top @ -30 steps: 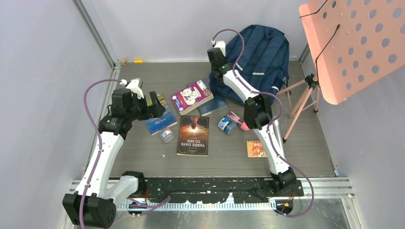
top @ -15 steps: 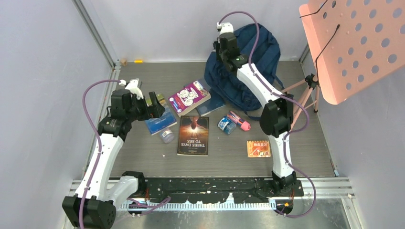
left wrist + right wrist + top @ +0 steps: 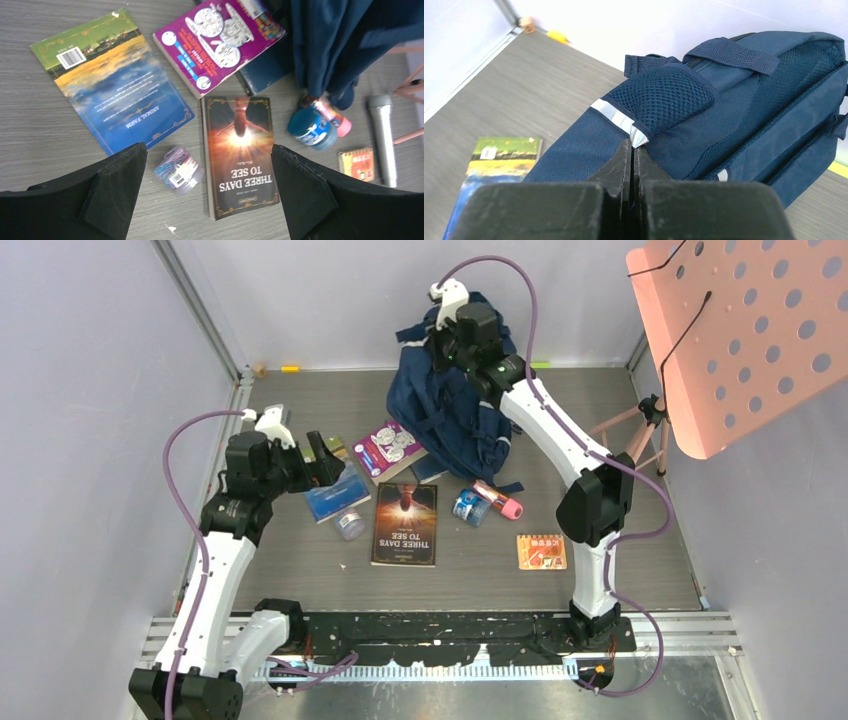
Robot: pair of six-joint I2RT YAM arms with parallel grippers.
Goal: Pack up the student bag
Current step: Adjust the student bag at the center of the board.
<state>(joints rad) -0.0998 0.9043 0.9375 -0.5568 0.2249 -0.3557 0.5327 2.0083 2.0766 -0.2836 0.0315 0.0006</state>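
Left pincer wide open, empty, hovering over the blue book at the left of the table. Student bag at back centre, hoisted upright and bunched, lower end by the purple book. Right pincer pinched shut on its strap fabric. Step: likely positioning bag for loading. Next needs the opening found and spread; none visible. Navy, mesh strap padding, reflective stripe, limp.

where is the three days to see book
Top view: Three Days to See book lies mid-table, between the clip jar on its left and the blue tub.
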